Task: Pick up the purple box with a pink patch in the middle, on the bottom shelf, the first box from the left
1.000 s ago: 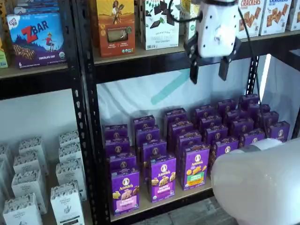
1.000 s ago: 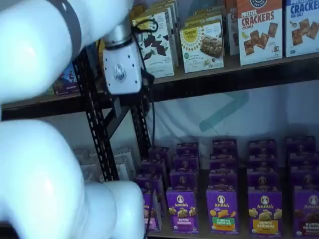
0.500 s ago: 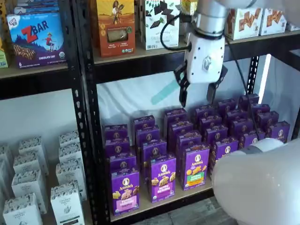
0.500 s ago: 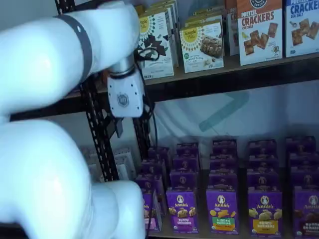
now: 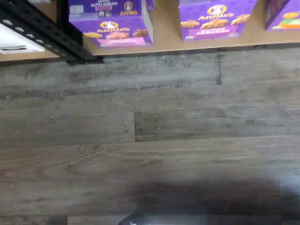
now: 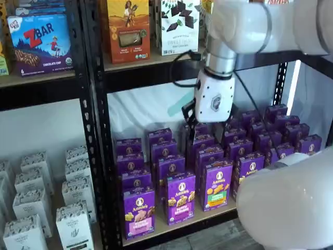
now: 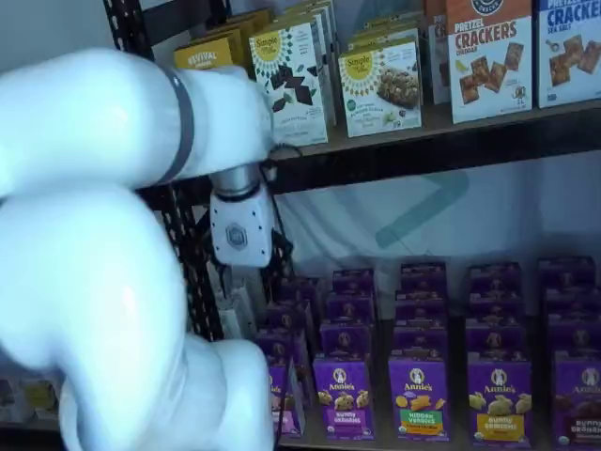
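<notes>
The purple box (image 6: 139,211) with its pink patch stands at the left front corner of the bottom shelf (image 6: 176,226), a tan board with a black rail. In the wrist view the same purple box (image 5: 111,28) sits on the shelf board (image 5: 164,33) next to a black post. In a shelf view the arm hides most of the purple box (image 7: 287,402). My gripper (image 6: 207,137) hangs open and empty in front of the back rows, above and to the right of that box. Its white body and black fingers also show in a shelf view as the gripper (image 7: 250,282).
Rows of other purple boxes (image 6: 216,185) fill the shelf. White boxes (image 6: 31,208) stand in the left bay beyond a black perforated post (image 6: 99,156). Snack boxes (image 6: 127,28) line the upper shelf. A big white arm link (image 6: 291,208) fills the foreground. Grey wooden floor (image 5: 150,140) lies below.
The gripper has come down and to the left, from the upper shelf's level to just above the back rows of purple boxes. Its fingers stay apart.
</notes>
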Available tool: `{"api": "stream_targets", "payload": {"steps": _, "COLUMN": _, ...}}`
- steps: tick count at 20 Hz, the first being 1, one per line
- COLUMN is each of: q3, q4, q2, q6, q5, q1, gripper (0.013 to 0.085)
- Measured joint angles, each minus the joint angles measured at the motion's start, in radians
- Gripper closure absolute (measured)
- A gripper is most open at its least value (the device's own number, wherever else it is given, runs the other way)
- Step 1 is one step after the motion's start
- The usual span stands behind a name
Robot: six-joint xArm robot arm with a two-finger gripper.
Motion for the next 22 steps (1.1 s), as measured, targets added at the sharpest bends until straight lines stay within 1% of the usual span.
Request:
{"api": "stream_targets", "payload": {"steps": 3, "q3": 0.031, "q4": 0.025, "q2": 0.058, "q6": -0.013, "q5": -0.066, "q1": 0.005, "gripper": 0.013}}
{"api": "stream_targets", "payload": {"steps": 5, "q3": 0.048, "q4": 0.029, "q2": 0.103, "q6": -0.019, "q5": -0.111, "q1": 0.007, "gripper": 0.013}}
{"api": "stream_targets", "payload": {"steps": 9, "q3": 0.082, "q4": -0.008, "q2": 0.192, "q6": -0.009, "q5": -0.225, "q1": 0.013, "gripper": 0.013}}
{"api": "stream_targets", "payload": {"steps": 11, "q3": 0.098, "q4": -0.016, "q2": 0.245, "q6": -0.015, "q5": -0.293, "q1": 0.009, "gripper": 0.013}}
{"api": "stream_targets", "payload": {"steps": 15, "q3": 0.123, "q4": -0.014, "q2": 0.326, "q6": -0.036, "q5": -0.417, "q1": 0.001, "gripper": 0.013}}
{"api": "stream_targets", "payload": {"steps": 17, "q3": 0.139, "q4": -0.011, "q2": 0.373, "q6": -0.048, "q5": -0.501, "q1": -0.002, "gripper": 0.013}}
{"api": "stream_targets", "payload": {"steps": 20, "q3": 0.146, "q4": -0.012, "q2": 0.468, "q6": -0.059, "q5": -0.609, "q1": -0.005, "gripper": 0.013}}
{"api": "stream_targets", "payload": {"steps": 22, "q3": 0.143, "q4": -0.013, "q2": 0.527, "q6": -0.063, "q5": -0.664, "q1": -0.006, "gripper": 0.013}}
